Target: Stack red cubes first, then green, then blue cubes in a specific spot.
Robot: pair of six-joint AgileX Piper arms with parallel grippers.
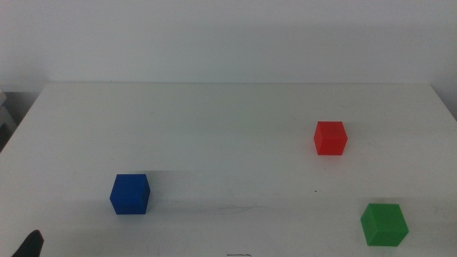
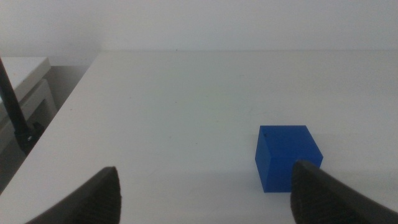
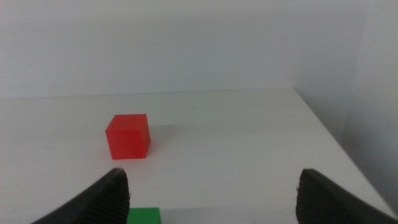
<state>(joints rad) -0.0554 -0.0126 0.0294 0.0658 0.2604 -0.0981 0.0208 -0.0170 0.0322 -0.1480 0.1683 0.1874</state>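
Note:
Three cubes sit apart on the white table. The red cube (image 1: pixel 330 138) is at the right middle, the green cube (image 1: pixel 383 223) at the front right, and the blue cube (image 1: pixel 130 193) at the front left. My left gripper (image 2: pixel 205 169) is open and empty, low at the front left corner, where only its tip (image 1: pixel 32 245) shows in the middle view. The blue cube (image 2: pixel 287 157) lies just ahead of one of its jaws. My right gripper (image 3: pixel 212 174) is open and empty, out of the middle view. Ahead of it are the red cube (image 3: pixel 127 135) and, nearer, the top of the green cube (image 3: pixel 143 216).
The table's left edge (image 2: pixel 59 112) drops off beside a white stand (image 2: pixel 25 78) and a dark rod (image 2: pixel 13 102). Its right edge (image 3: pixel 326 134) runs close to a wall. A plain white wall (image 1: pixel 228 36) backs the table.

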